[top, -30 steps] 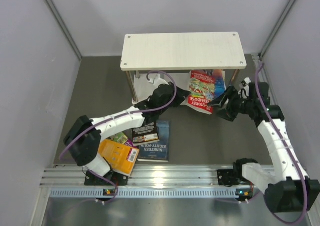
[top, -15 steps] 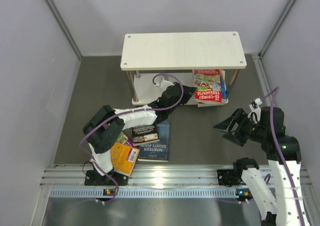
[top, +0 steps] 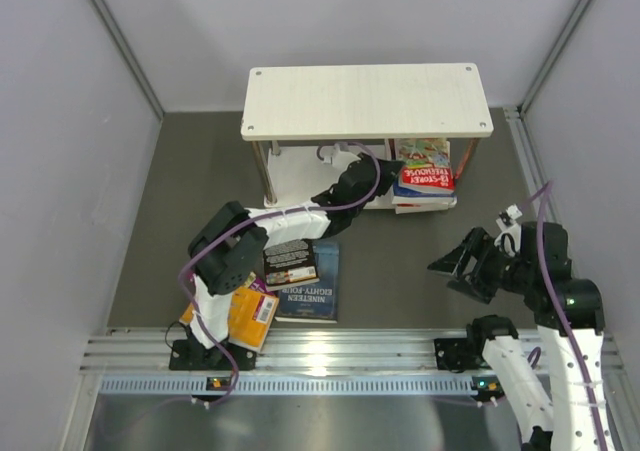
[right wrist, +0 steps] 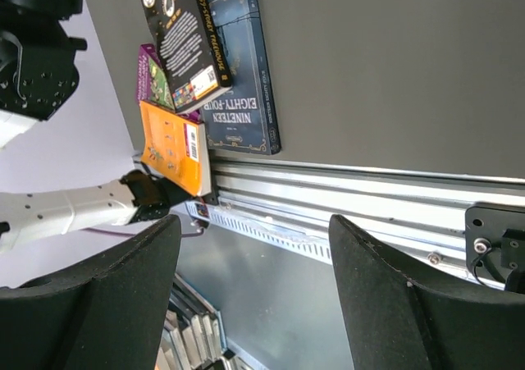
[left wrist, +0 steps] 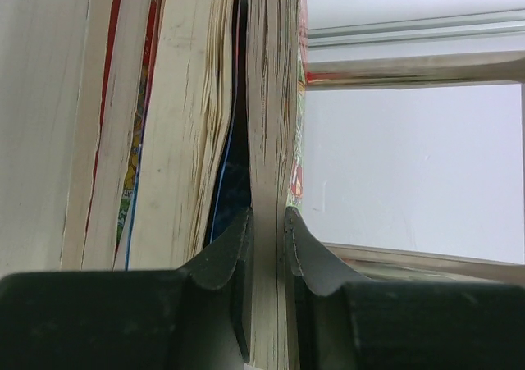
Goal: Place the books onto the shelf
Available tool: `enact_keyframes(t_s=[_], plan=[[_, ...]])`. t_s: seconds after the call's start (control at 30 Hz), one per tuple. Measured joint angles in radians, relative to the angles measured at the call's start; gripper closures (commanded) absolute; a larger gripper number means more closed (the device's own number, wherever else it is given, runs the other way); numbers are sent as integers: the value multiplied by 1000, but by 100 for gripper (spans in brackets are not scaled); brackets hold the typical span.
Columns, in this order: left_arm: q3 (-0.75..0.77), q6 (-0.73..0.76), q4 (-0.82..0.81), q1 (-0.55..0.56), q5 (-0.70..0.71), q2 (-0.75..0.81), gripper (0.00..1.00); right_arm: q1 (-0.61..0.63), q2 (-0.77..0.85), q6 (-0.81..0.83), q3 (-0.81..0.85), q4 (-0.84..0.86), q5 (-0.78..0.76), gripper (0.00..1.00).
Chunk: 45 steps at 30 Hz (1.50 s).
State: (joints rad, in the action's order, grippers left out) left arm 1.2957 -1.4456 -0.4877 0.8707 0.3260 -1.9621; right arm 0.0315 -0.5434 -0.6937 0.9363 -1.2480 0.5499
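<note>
Left claw (left wrist: 269, 218) clamped narrow on the page edge of the red-covered book (left wrist: 264, 124), on the shelf (top: 368, 101).
That book tops the stack (top: 424, 193) at the right end of the lower tier. 4 more lie toward the bench (top: 400, 261)'s near-left corner: dark blue book (top: 318, 283), black book (top: 290, 265), orange book (top: 250, 316), purple book (right wrist: 152, 76). Right claw (right wrist: 254, 222) hangs wide and empty over the bench's right side.

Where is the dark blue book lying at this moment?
In the top view, the dark blue book lies flat left of centre by the near rail, partly under a black book and right of an orange book.
</note>
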Motion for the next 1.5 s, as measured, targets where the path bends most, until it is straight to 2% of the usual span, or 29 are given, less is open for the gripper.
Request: enact_keyframes(t_s=[0.13, 0.4, 0.53, 0.73, 0.87, 1.07, 1.17, 1.23, 1.27, 1.3, 1.4, 1.5], plan=[[24, 1, 34, -1, 1, -11, 81, 0, 7, 14, 0, -11, 2, 28], [30, -16, 85, -6, -18, -2, 39, 0, 7, 37, -6, -16, 5, 27], [9, -27, 94, -14, -39, 35, 29, 0, 7, 40, -20, -17, 8, 27], [-51, -26, 132, -37, -64, 121, 23, 0, 7, 48, -23, -17, 12, 26], [-65, 4, 253, -63, -79, 197, 22, 0, 6, 53, -29, -5, 21, 24], [-71, 87, 636, -85, -94, 394, 21, 0, -11, 28, -145, 160, 119, 22], [-127, 131, 832, -84, -96, 536, 20, 3, -45, -12, -211, 262, 149, 21], [-191, 171, 927, -79, -53, 653, 8, 18, -68, -53, -250, 352, 158, 21], [-232, 193, 975, -82, -32, 734, 6, 29, -78, -74, -266, 397, 159, 21], [-265, 205, 1014, -90, -17, 806, 2, 49, -92, -100, -280, 442, 154, 21], [-369, 248, 1110, -163, 3, 1036, 1, 187, -161, -167, -296, 582, 112, 21], [-441, 301, 1172, -288, -15, 1155, 1, 369, -269, -212, -287, 701, 39, 22]])
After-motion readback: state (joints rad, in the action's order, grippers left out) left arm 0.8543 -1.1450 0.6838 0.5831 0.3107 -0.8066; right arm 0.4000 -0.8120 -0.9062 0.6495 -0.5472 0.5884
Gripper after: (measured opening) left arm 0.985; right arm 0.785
